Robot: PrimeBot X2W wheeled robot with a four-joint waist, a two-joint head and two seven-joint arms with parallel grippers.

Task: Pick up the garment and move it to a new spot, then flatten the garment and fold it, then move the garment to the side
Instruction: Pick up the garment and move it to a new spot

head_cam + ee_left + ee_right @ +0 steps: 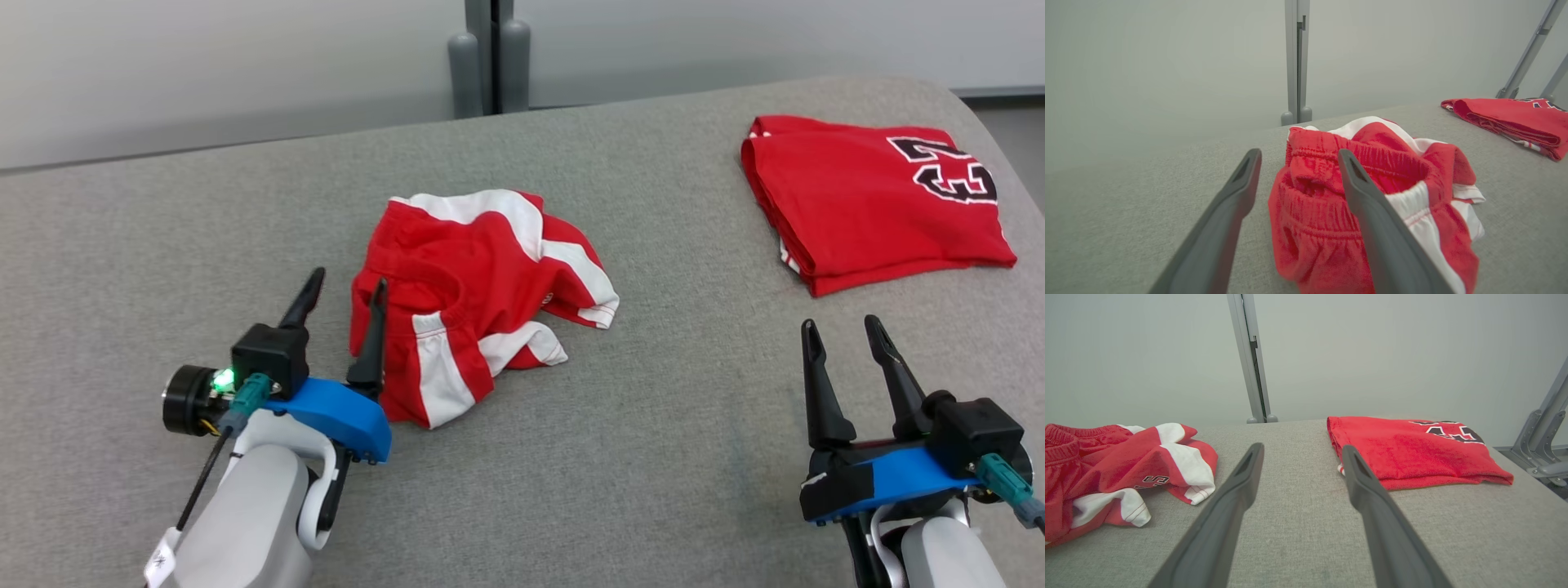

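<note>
Be careful with the next closing of your left claw (347,286). Its two fingers stand wide apart and grip nothing. The garment (473,286), red shorts with white stripes, lies in a crumpled heap on the bench (653,457), directly at the claw's right finger and spreading away to the right of it.

In the left wrist view the gathered waistband (1310,163) sits between the fingers, a little ahead of them and closer to the right one, which crosses in front of the cloth. I cannot tell if that finger touches the cloth.

I see three risks:
- If you close here, the claw may catch several layers of the bunched waistband together. The shorts would then lift as a lump and not open for flattening.
- If the claw stands too high, it may pinch only a thin edge, and this can slip out during the lift.
- The right finger could hook inside the waist opening and drag the heap when you pull back.

Your right claw (841,325) also has its fingers apart and empty, above bare bench. The garment is well to its left. A folded red jersey (873,204) lies just ahead of its tips, so a forward reach there could push that fold open.
</note>
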